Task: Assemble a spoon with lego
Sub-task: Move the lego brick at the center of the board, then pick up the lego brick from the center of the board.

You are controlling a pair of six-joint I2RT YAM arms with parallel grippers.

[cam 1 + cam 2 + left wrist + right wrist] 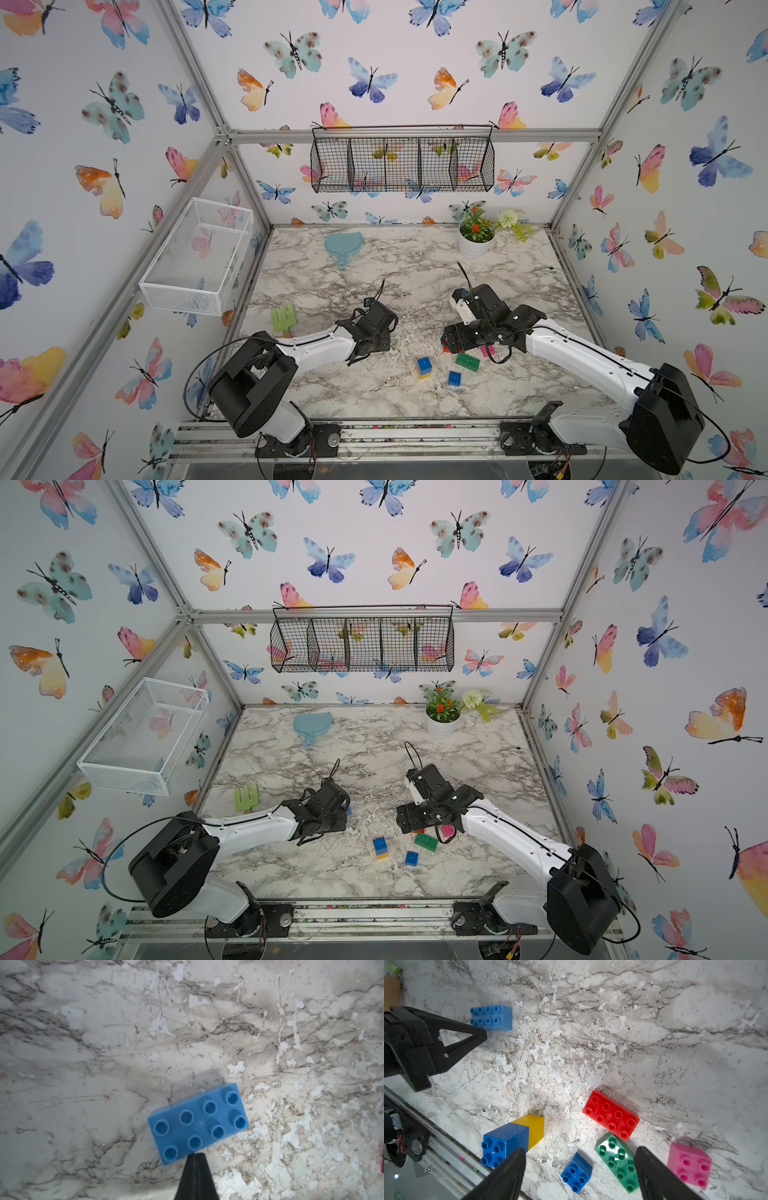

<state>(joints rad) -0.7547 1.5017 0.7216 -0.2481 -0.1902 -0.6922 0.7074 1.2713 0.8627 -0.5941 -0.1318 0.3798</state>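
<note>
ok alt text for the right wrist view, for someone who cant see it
The open right gripper hangs over a green brick and a small blue brick on a marble table, with a red brick, a pink brick and a joined blue-and-yellow pair close by. Farther off, the shut left gripper points at a light-blue brick.

Loose lego bricks [611,1114]; one blue-yellow stack [517,1136].
</note>
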